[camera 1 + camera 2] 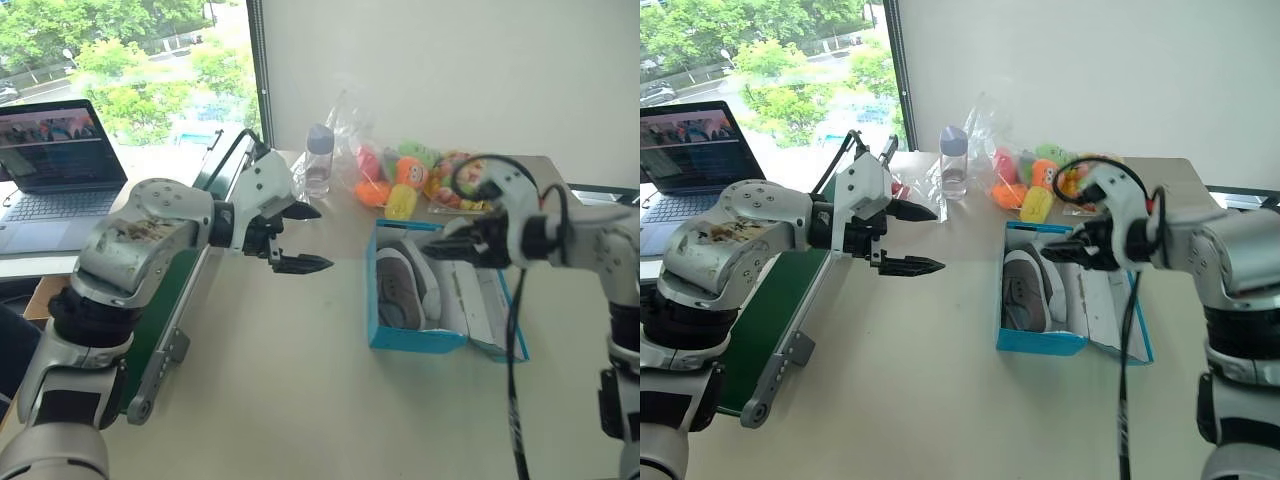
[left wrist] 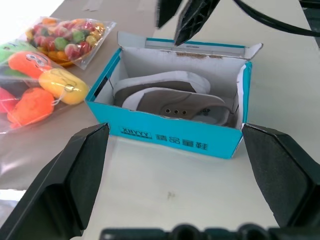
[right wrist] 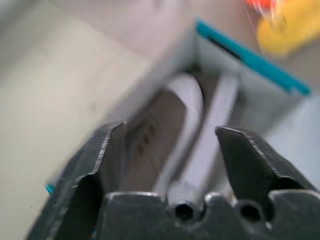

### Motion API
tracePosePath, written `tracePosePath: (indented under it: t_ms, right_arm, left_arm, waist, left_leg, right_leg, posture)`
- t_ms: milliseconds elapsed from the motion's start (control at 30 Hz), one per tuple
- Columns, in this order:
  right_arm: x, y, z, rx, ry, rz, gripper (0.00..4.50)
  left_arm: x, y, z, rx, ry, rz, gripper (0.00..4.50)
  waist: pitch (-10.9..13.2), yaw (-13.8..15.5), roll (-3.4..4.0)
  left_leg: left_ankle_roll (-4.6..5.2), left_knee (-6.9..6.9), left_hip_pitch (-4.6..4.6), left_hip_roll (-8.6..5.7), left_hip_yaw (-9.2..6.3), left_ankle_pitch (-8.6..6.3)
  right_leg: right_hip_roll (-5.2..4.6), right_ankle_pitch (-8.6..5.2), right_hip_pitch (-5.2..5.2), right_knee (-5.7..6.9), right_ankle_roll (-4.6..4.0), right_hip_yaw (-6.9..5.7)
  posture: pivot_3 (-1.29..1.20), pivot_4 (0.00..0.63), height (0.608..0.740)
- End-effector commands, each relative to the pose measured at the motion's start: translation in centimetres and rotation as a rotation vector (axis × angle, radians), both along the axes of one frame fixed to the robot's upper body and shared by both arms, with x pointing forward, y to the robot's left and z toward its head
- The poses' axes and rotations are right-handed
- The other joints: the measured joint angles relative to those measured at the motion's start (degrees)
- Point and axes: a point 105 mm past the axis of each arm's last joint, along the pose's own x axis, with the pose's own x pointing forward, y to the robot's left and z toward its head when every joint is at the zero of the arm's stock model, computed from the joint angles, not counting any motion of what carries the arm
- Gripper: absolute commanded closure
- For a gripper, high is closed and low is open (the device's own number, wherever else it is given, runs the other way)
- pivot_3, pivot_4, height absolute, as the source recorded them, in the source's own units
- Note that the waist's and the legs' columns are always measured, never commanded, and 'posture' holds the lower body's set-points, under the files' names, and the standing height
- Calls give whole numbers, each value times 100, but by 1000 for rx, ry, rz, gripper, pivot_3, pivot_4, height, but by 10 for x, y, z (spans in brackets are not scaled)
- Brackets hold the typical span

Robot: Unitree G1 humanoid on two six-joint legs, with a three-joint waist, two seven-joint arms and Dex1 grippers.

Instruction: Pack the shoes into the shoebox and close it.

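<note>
The blue shoebox (image 1: 415, 340) stands open on the table, its lid (image 1: 492, 305) lying flat on the box's right side. Both grey and white shoes (image 2: 170, 97) lie on their sides inside it, one against the other. My right gripper (image 1: 432, 250) hovers just above the box's back half, pointing down at the shoes (image 3: 185, 105), open and holding nothing. To the left of the box my left gripper (image 1: 322, 238) hangs above the table, pointing at the box's long side. It is wide open and empty, well apart from the box.
Plush toys in clear bags (image 1: 410, 180) and a bottle (image 1: 318, 160) stand behind the box. A green belt unit (image 1: 170, 300) runs along the table's left edge, with a laptop (image 1: 55, 170) beyond it. Bare tabletop lies in front of the box.
</note>
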Motion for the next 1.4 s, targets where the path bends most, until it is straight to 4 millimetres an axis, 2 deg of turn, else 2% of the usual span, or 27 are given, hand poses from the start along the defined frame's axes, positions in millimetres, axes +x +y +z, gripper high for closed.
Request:
tracePosePath:
  t_ms: [33,200,233,333,500,567,633,767,867,1067,1267,1333,1400]
  right_arm:
    - [-27,0,30,25,-71,44,2663]
    - [-49,-15,29,72,-60,19,4350]
    - [-63,-24,14,95,-11,-5,4432]
    - [-92,-37,-16,126,82,-67,4432]
    - [-121,-43,-66,241,133,-224,4432]
    - [-125,-43,-76,313,96,-273,4432]
    - [-125,-47,-88,330,85,-325,4432]
    - [-123,-46,-120,415,99,-384,4432]
    - [-112,-50,-138,440,84,-428,4432]
    - [-96,-76,-168,423,51,-566,4432]
    - [-75,-102,-179,445,-54,-713,4432]
    - [-69,-104,-175,453,-105,-719,4432]
    - [-59,-110,-163,493,-197,-752,4432]
  left_arm:
    - [-3,-10,9,3,-41,-88,0]
    - [-5,-16,5,29,-7,-169,0]
    - [-2,-18,4,43,-11,-189,0]
    - [8,-20,5,63,-31,-198,0]
    - [26,-6,21,28,-47,-151,0]
    - [30,-1,27,-1,-50,-133,0]
    - [32,1,30,-24,-55,-127,0]
    - [33,5,51,-140,-79,-120,0]
    - [31,10,58,-161,-86,-118,0]
    - [24,25,57,-115,-97,-109,0]
    - [23,32,61,-133,-96,-69,0]
    - [22,32,61,-136,-91,-69,0]
    - [21,32,62,-142,-93,-70,0]
  waist:
    - [0,-13,0]
    - [0,-13,0]
    - [0,-6,0]
    - [-7,131,-10]
    - [-9,126,-7]
    - [-10,110,-4]
    - [-11,67,2]
    - [-13,16,0]
    - [-13,-13,3]
    - [-14,-21,7]
    - [-13,-19,7]
    - [-14,-21,7]
    - [-14,-22,7]
  left_leg:
    - [1,1,0,1,-1,0]
    - [0,0,4,7,-7,-1]
    - [0,1,5,6,-5,-1]
    - [0,-1,5,4,-27,-1]
    - [13,17,0,5,-12,-9]
    - [13,16,5,6,-12,-9]
    - [12,18,10,8,-14,-9]
    - [12,27,10,8,-17,-9]
    - [12,26,8,7,-17,-9]
    - [12,23,10,6,-12,-9]
    - [12,24,11,6,-11,-9]
    - [12,25,11,4,-11,-9]
    - [12,24,13,5,-10,-9]
  right_leg:
    - [0,3,0,0,6,0]
    - [7,4,3,1,10,-4]
    - [6,4,3,2,10,-2]
    - [4,-5,18,-1,18,-19]
    - [2,-3,12,1,21,-1]
    - [1,-4,14,3,21,1]
    - [2,-11,15,8,13,2]
    - [0,-18,20,6,0,3]
    - [-2,-19,15,7,-2,4]
    - [2,-19,12,10,-4,9]
    - [1,-20,16,8,-5,10]
    - [0,-19,17,8,-5,12]
    - [0,-19,17,9,-5,13]
  posture:
    - [0,150,740]
    - [0,150,740]
    - [0,150,740]
    - [0,150,740]
    - [0,150,740]
    - [0,150,740]
    - [0,150,740]
    - [0,150,740]
    - [0,150,740]
    - [0,150,740]
    - [0,150,740]
    - [0,150,740]
    - [0,150,740]
